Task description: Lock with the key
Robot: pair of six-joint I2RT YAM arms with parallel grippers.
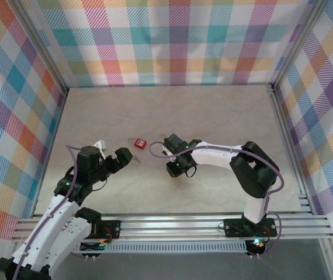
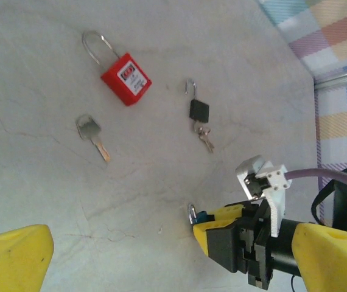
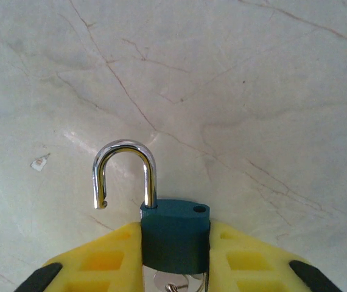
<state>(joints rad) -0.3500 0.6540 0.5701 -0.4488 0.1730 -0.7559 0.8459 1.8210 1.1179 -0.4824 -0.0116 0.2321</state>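
Right wrist: right gripper (image 3: 175, 258) pinches the open-shackled blue padlock (image 3: 175, 234); left gripper (image 1: 121, 158) spread wide.

Top view: my left gripper (image 1: 122, 157) is pointing toward the red padlock (image 1: 138, 142), which is lying on the pale marbled table (image 1: 213, 111). My right gripper (image 1: 167, 140) is reaching in from the padlock's opposite side, near it. Both my arms are bending inward from the near rail, and checked cloth walls (image 1: 172, 41) are enclosing the table
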